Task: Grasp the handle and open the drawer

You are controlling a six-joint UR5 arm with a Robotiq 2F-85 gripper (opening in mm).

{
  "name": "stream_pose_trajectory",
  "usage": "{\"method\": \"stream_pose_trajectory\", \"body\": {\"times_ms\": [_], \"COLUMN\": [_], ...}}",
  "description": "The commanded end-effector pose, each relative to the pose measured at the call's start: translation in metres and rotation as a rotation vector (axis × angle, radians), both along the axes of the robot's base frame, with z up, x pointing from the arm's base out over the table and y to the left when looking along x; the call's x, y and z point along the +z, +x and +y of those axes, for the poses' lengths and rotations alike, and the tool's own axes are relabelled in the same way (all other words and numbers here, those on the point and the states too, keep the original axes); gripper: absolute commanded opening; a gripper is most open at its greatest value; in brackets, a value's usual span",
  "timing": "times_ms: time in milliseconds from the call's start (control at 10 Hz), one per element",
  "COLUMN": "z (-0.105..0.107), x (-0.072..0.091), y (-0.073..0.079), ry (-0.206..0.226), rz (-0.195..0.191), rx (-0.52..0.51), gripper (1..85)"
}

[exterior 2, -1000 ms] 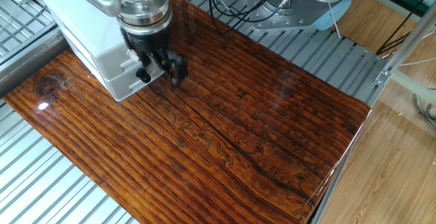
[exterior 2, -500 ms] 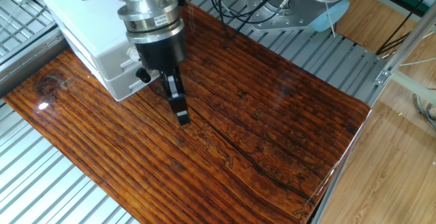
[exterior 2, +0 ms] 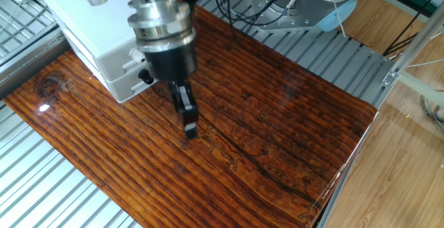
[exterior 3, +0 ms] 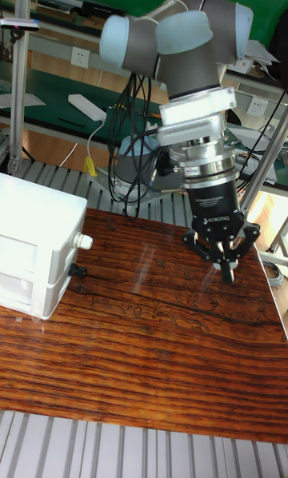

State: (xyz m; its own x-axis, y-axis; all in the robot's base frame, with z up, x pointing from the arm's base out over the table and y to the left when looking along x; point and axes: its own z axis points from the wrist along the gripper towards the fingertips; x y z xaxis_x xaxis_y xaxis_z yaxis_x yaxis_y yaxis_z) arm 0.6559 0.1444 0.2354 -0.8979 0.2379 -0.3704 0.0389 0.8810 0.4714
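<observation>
The white cabinet (exterior 2: 83,20) stands at the table's far left corner. Its lower tier is the drawer (exterior 2: 127,87), which sits flush and carries the small black handle (exterior 2: 147,77); from the tall fixed view the same handle (exterior 3: 76,271) sticks out of the drawer (exterior 3: 54,292) toward the table's middle. My gripper (exterior 2: 188,124) hangs pointing down over the wood, well to the right of the handle and not touching it. In the tall fixed view the gripper (exterior 3: 226,270) has its fingertips together with nothing between them.
The upper tier has a white knob (exterior 3: 82,241) just above the black one. The glossy wooden tabletop (exterior 2: 263,131) rests on a ribbed metal bench. Black cables (exterior 2: 229,6) and the arm's base (exterior 2: 312,10) lie behind the table's far edge.
The gripper has drawn away from the drawer front, moving out over the table's middle and turning about its axis. The drawer has not moved.
</observation>
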Motion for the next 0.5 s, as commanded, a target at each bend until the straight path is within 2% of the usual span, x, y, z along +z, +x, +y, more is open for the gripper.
{"method": "stream_pose_trajectory", "body": {"times_ms": [0,100,200,300,400], "z": [-0.013,-0.042,-0.047,-0.068,-0.081], "x": [0.018,0.029,0.031,0.029,0.019], "y": [0.028,0.036,0.011,-0.005,-0.027], "ry": [-0.217,-0.391,-0.365,-0.444,-0.488], "rz": [-0.288,-0.306,-0.141,-0.054,0.016], "rx": [0.180,0.236,0.215,0.262,0.331], "gripper": [3.0,2.0,2.0,2.0,2.0]}}
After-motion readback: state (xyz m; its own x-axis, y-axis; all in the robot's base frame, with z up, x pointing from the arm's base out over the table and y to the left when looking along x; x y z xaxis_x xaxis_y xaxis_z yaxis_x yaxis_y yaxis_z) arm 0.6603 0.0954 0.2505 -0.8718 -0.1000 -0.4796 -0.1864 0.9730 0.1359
